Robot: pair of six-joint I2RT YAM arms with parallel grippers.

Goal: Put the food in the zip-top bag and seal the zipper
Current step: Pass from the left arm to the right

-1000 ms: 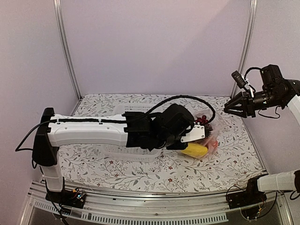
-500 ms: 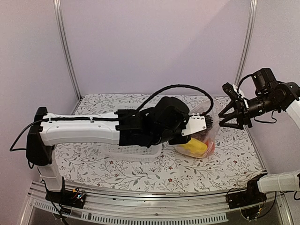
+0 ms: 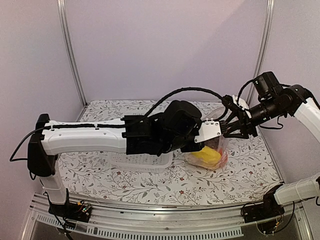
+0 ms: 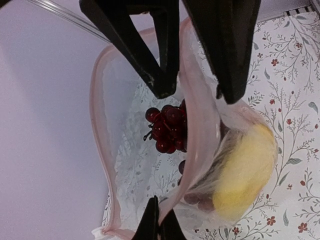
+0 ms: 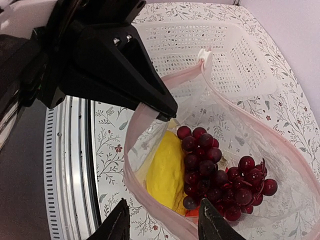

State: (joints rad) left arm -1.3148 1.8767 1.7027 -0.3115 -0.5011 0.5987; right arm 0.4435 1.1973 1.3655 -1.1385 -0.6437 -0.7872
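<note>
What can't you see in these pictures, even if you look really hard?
- Top view: the left gripper and right gripper crowd over the zip-top bag, hiding its mouth.
- Right wrist view: the grapes and a yellow piece cover whatever lies under them.
- Top view: the left arm covers most of the basket.

soft even light, faint shadows; sheen on zip-top bag (image 5: 285, 205); close parts blurred
</note>
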